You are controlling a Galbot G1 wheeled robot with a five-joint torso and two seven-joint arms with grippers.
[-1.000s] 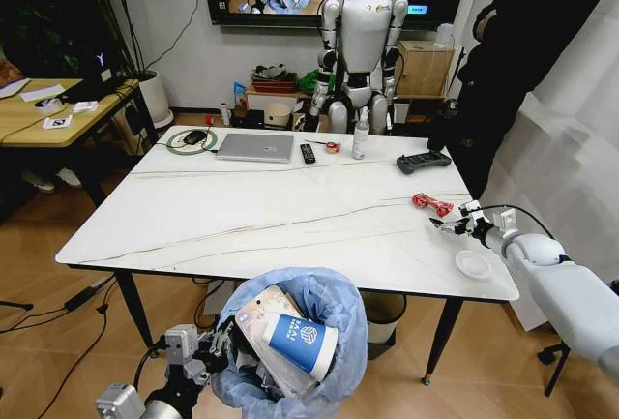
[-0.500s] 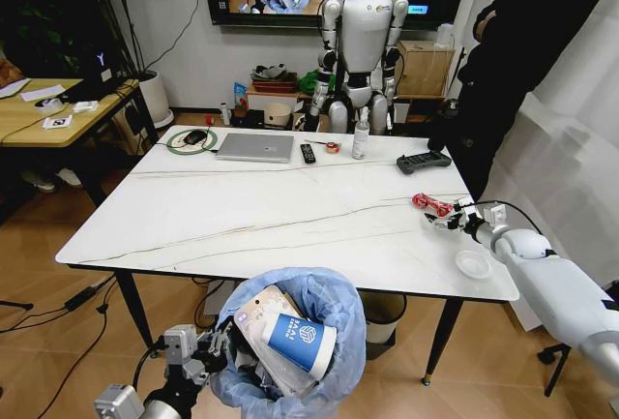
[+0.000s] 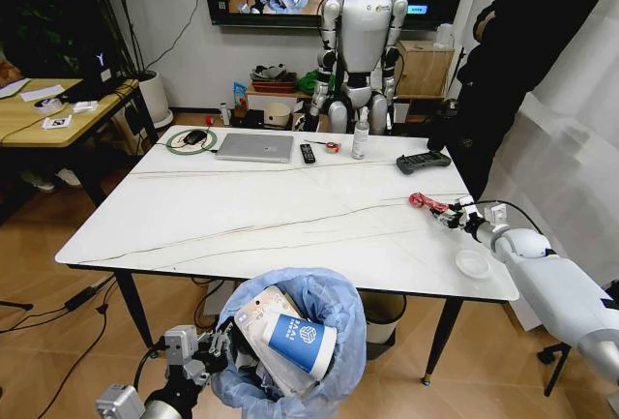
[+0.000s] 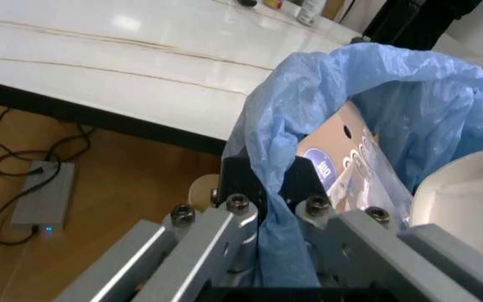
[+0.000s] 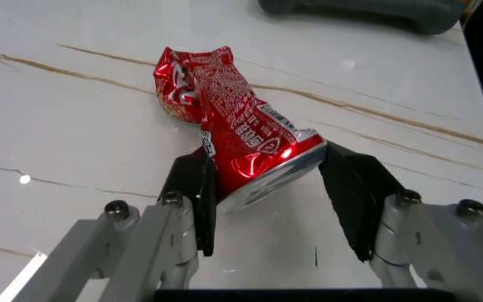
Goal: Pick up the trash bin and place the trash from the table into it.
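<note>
The trash bin (image 3: 308, 295), lined with a crinkled light-blue bag, hangs below the table's near edge. My left gripper (image 3: 205, 349) is shut on its rim (image 4: 263, 182). A blue-white paper cup (image 3: 302, 344) and a brown paper bag (image 3: 259, 307) stick out of it. On the marble table (image 3: 242, 216), near its right edge, lies a red drink can (image 3: 428, 203). My right gripper (image 3: 453, 216) is closing at table height. In the right wrist view the can (image 5: 233, 132) reaches in between the fingers of this gripper (image 5: 266, 189), touching one pad (image 5: 198, 189). A white lid (image 3: 473, 264) lies by the near right corner.
A laptop (image 3: 255, 147), remote (image 3: 308, 153), bottle (image 3: 361, 138) and black controller (image 3: 423, 161) line the table's far side. A humanoid robot (image 3: 363, 32) stands behind it, a person in black (image 3: 513, 51) at the right. A wooden desk (image 3: 48, 109) is at the left, a white bin (image 3: 385, 317) under the table.
My right gripper has slid forward across the table until its fingers flank the red can, nudging it slightly away. The left gripper and bin have stayed still.
</note>
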